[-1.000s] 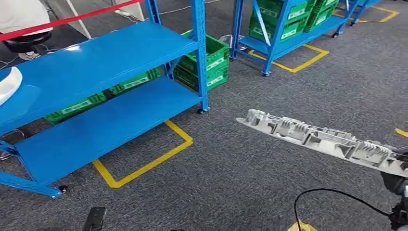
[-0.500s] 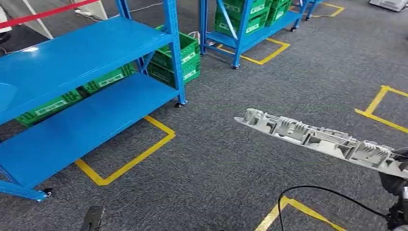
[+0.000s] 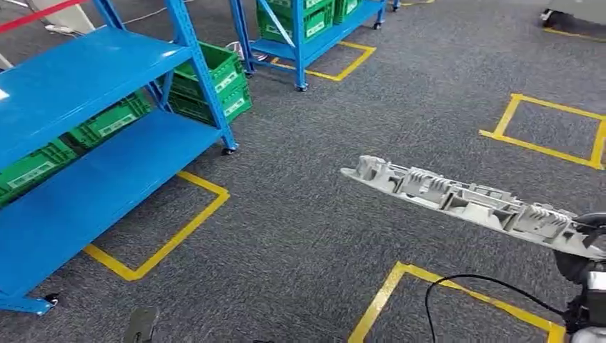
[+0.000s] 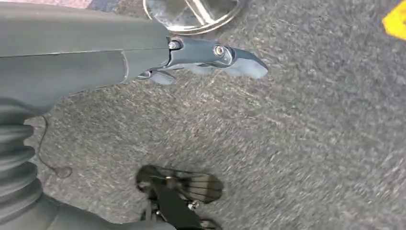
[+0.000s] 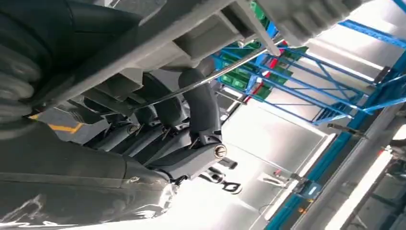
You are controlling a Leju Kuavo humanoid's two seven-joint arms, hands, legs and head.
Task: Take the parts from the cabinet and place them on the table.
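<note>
**Workshop floor with blue racks**

Dark grey carpet (image 3: 300, 236) is marked with yellow tape squares (image 3: 547, 132). A blue two-tier shelf rack (image 3: 86, 143) stands at left, green crates (image 3: 214, 82) behind it; a second blue rack (image 3: 307, 32) stands farther back.

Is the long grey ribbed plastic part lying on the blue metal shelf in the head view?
No, the long grey ribbed plastic part hangs above the grey carpet, held at its end by the right hand, apart from the blue metal shelf.

The right hand (image 5: 158, 120) is gripping the grey ribbed part (image 5: 191, 33) running across the upper frame, its dark fingers (image 5: 201, 105) curling around it, with blue racks (image 5: 330, 91) showing beyond at right.
</note>
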